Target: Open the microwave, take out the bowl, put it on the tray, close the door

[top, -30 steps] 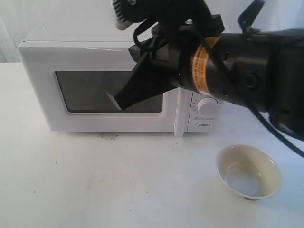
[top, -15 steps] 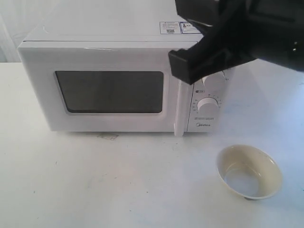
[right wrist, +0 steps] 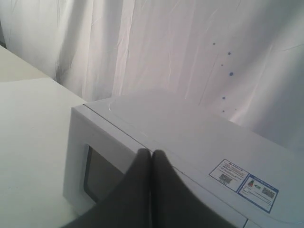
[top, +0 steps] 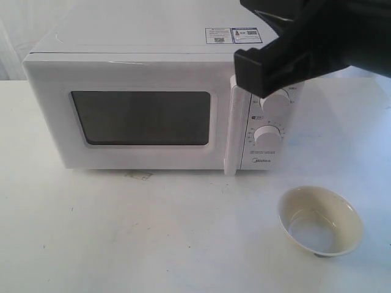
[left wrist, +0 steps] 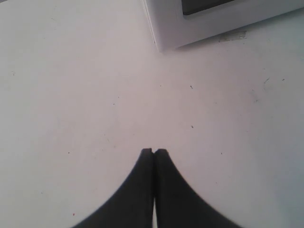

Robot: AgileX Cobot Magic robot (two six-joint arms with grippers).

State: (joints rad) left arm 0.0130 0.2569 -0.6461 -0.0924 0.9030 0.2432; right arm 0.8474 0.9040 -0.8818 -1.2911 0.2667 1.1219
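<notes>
- White cloth backdrop (right wrist: 166, 47); white surface (top: 153, 238), lightly scuffed.
- Midea microwave (top: 140, 36) stands at the back of the surface, stickers (top: 232, 35) on its top.
- Door (top: 55, 122) shut flush; dark window (top: 143, 118), vertical bar handle (top: 233, 134) beside two round dials (top: 269, 133).
- Cream bowl (top: 319, 220) sits upright on the surface, in front of the microwave and right of its dials, apart from it, nothing inside.
- Left hand (left wrist: 154, 152): fingers pressed together, holding nothing, over bare surface near the microwave's lower front corner.
- Right hand (right wrist: 151, 153): fingers closed tip to tip, empty, up well above the microwave's top.
- Right arm (top: 317, 43) covers the upper control panel in the exterior view.
</notes>
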